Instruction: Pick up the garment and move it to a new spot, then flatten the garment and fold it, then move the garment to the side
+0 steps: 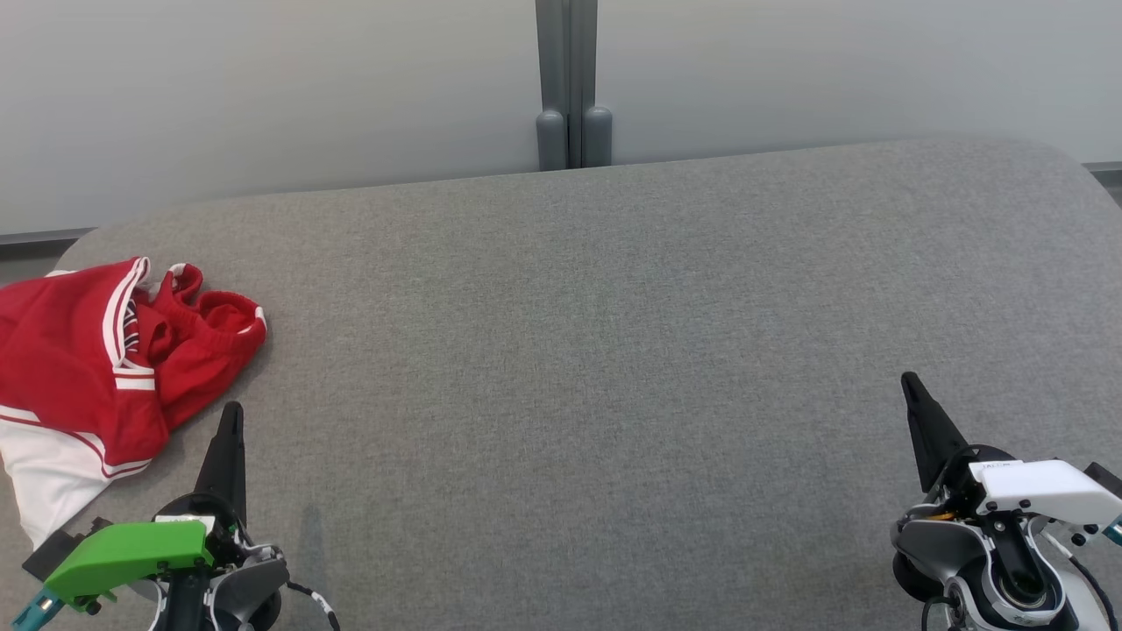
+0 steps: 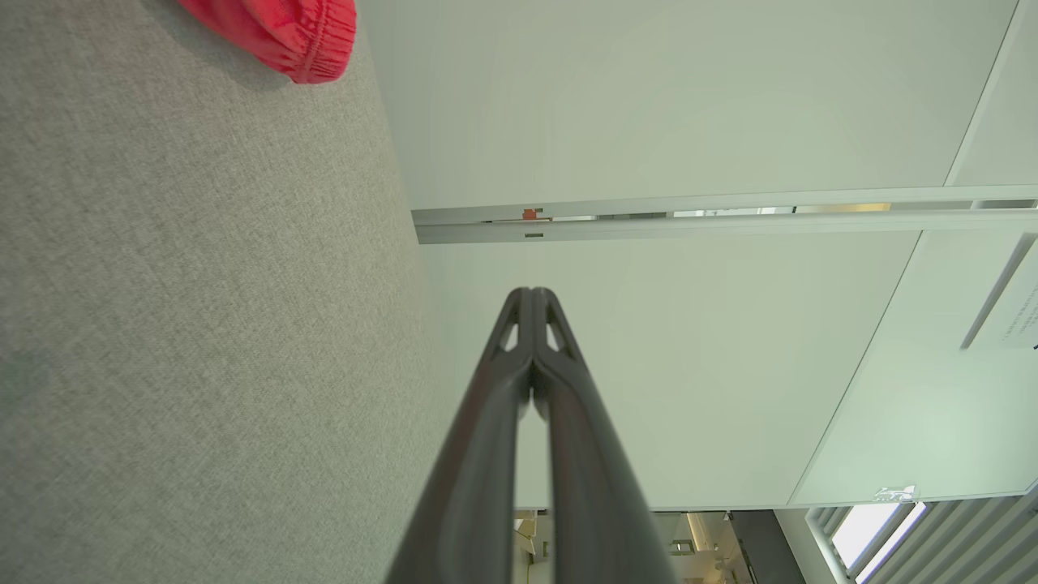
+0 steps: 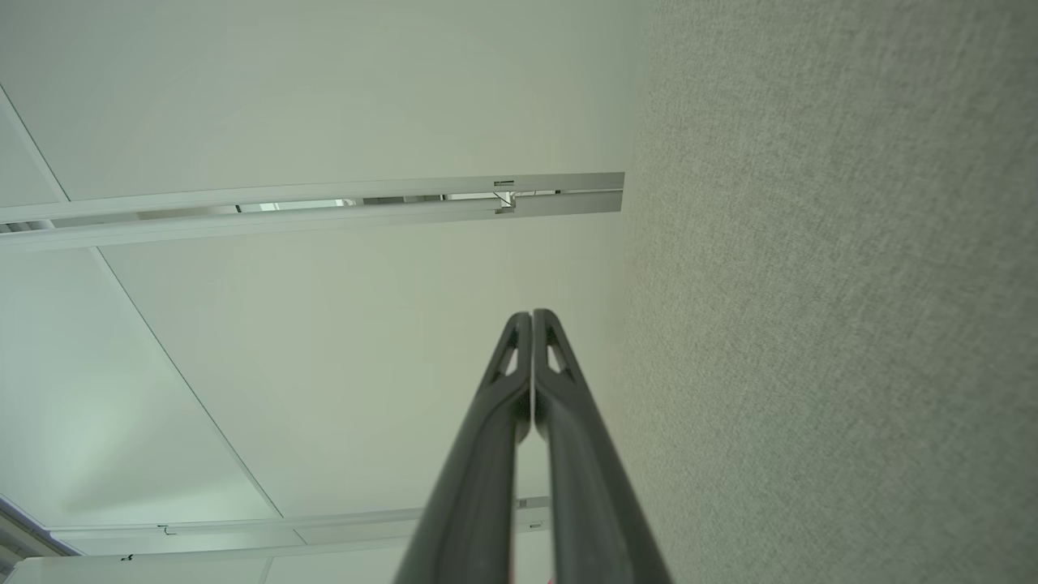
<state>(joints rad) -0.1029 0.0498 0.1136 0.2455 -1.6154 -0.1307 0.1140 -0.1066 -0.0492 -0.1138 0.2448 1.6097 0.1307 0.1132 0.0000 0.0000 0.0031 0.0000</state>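
Note:
A crumpled red garment (image 1: 96, 368) with white stripes and a white panel lies at the far left of the grey fabric surface (image 1: 596, 368). A red elastic edge of the garment (image 2: 284, 32) shows at the top of the left wrist view. My left gripper (image 1: 231, 412) is shut and empty, its tip just right of the garment's near edge and apart from it. My left gripper (image 2: 531, 294) has its fingers pressed together. My right gripper (image 1: 908, 380) is shut and empty over the surface's right side, far from the garment. My right gripper (image 3: 532, 315) also shows closed fingers.
A pale wall runs behind the surface, with a grey vertical post (image 1: 570, 88) at its far edge. The surface's rounded corners show at the far left and far right. Wide bare fabric lies between the two grippers.

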